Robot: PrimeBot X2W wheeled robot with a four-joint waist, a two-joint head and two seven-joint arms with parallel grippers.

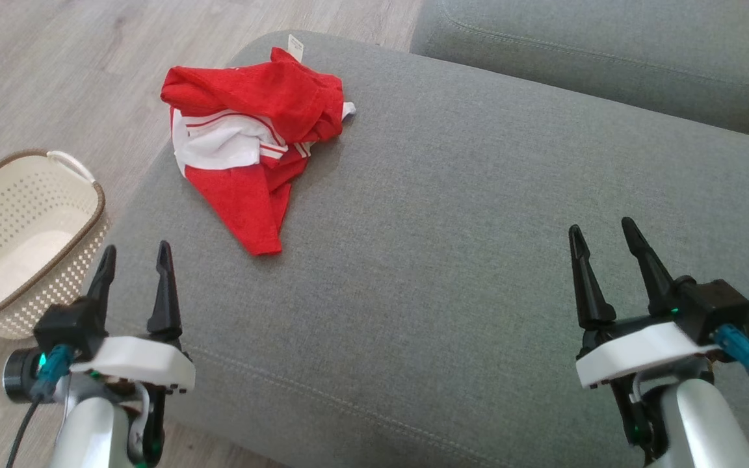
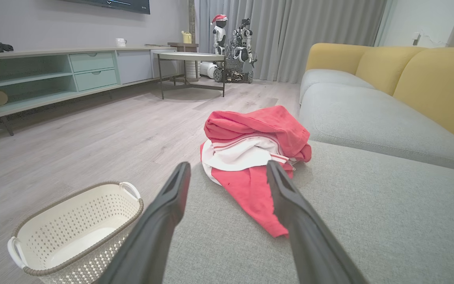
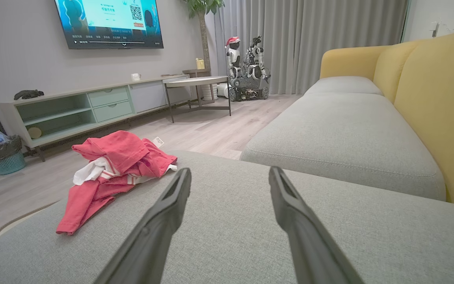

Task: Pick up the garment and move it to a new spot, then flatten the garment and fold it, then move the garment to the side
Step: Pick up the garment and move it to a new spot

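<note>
A crumpled red and white garment (image 1: 254, 140) lies in a heap near the far left corner of the grey sofa cushion (image 1: 452, 214), one red end trailing toward me. It also shows ahead in the left wrist view as the garment (image 2: 254, 150), and off to the left in the right wrist view as the garment (image 3: 112, 169). My left gripper (image 1: 137, 260) hovers open at the cushion's near left edge, short of the garment, nothing between its fingers. At the near right, well away from the cloth, my right gripper (image 1: 602, 237) is open and empty too.
A cream perforated basket (image 1: 20, 240) stands on the wooden floor left of the sofa, close to my left gripper. A second grey seat cushion (image 1: 608, 52) lies beyond, with yellow backrests (image 3: 436, 102) to the right. A TV cabinet (image 2: 53, 75) and side table (image 2: 191, 57) stand across the room.
</note>
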